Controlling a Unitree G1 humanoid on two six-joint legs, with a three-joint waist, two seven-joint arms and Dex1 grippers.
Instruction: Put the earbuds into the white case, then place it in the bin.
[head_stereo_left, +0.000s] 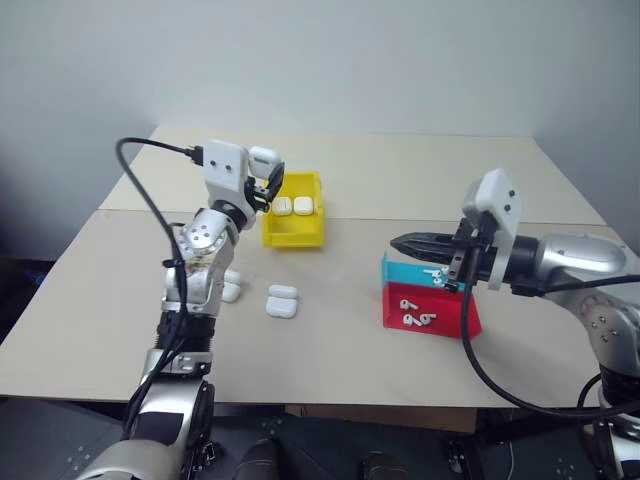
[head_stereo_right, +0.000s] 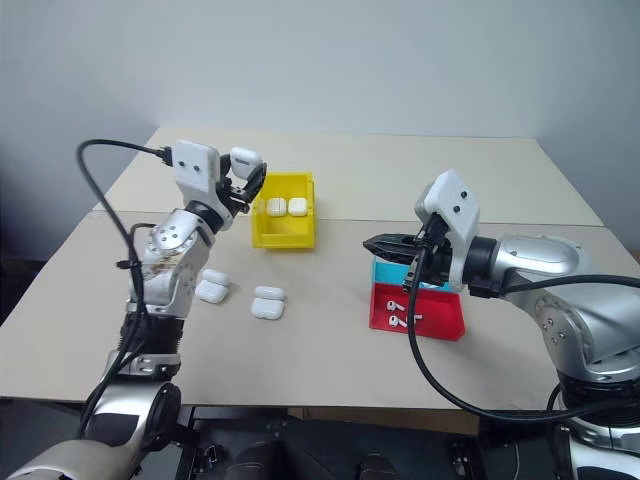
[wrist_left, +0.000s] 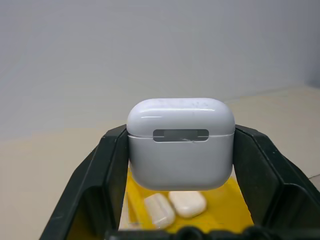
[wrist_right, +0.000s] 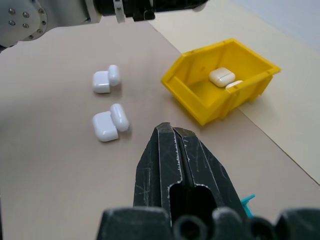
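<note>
The left gripper is clamped on a small glossy white rounded earbud case, lid closed and uppermost, held upright in the air just beside the near left corner of the bright yellow rectangular plastic bin. Two more white cases already lie inside that bin. From the gripper, the bin sits ahead and a little below, so the coming move looks like a short carry forward over the wall, then a release. The bin's long axis runs away from the robot. The right gripper is pinched together on nothing, well apart from the bin, over a flat red plastic tray holding tiny white earbuds. The left arm is clearly the nearer one
</note>
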